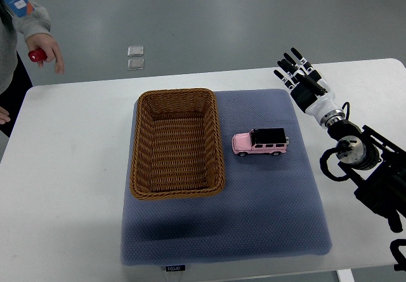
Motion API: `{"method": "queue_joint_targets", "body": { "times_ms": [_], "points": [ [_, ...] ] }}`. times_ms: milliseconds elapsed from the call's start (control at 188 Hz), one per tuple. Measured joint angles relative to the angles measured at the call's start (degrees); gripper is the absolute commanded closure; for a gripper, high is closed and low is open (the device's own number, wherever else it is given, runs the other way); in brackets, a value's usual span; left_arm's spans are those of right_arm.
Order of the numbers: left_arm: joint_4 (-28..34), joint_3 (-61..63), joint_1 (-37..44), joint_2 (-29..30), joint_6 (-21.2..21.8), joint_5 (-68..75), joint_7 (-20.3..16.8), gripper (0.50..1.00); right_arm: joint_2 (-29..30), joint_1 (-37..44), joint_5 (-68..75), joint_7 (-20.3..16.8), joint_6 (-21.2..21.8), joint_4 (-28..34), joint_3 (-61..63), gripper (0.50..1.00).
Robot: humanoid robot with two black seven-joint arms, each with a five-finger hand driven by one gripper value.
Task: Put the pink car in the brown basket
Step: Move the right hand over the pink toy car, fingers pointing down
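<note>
1. Pink car (261,142) stands on its wheels on the blue mat (266,218), just right of the basket (177,144), not touching it.
2. Basket is brown wicker, lying on the mat's left half.
3. Right hand (303,79) hovers over the table (70,187) beyond the car, fingers (296,55) spread apart, holding nothing.
4. Far left, a person's hand (43,51) grips a red object (35,55).

The right hand (303,82) is showing black fingers (297,57) with white knuckle segments, a white wrist cuff, black joint housings and looping black cables. The person (16,22) is wearing a grey sleeve.
</note>
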Motion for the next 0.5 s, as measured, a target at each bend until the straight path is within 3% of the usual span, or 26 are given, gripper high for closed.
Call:
{"method": "queue_joint_targets", "body": {
  "times_ms": [293,501],
  "points": [
    [-0.09,0.05,0.0,0.0,-0.19,0.09,-0.02,0.5,-0.28,0.47,-0.21,-0.13,0.36,0.29,-0.24,0.589],
    [-0.11,0.06,0.0,0.0,-0.17,0.11,-0.09,0.5,-6.25,5.17,-11.87,-0.89,0.72,1.08,-7.42,0.589]
  ]
}}
